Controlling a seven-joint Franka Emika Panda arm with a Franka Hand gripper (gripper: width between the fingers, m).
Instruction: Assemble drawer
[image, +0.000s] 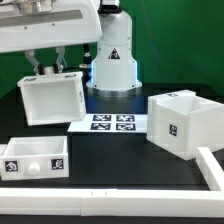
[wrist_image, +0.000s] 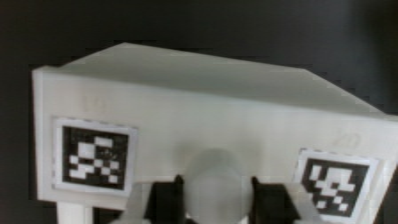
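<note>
the drawer is in three separate pieces, and the one in play is the held tray (image: 50, 100), hanging at the exterior view's left with its hollow side turned toward that camera and its front face turned up to the arm. the wrist view looks straight down on that front face (wrist_image: 196, 90): two tags (wrist_image: 93, 152) flank the knob (wrist_image: 217, 172), and the dark fingers (wrist_image: 169, 198) stand tight on either side of the knob. so the gripper (image: 55, 68) is closed narrow on the knob and carries the tray by it, probably because the knob is the only part slim enough to pinch. whether the tray's lower edge touches the table (image: 110, 165) or hangs just clear of it cannot be told. the casing (image: 180, 125) sits well apart at the exterior view's right, one tag on its near wall, its opening seemingly upward. it would likely need turning before a tray could slide in. the second tray (image: 35, 158) rests near the front, knob facing the camera. the marker board (image: 112, 123) lies between tray and casing, and the border rail (image: 215, 165) edges the right side. the arm reaches down steeply, wrist vertical over the tray.
</note>
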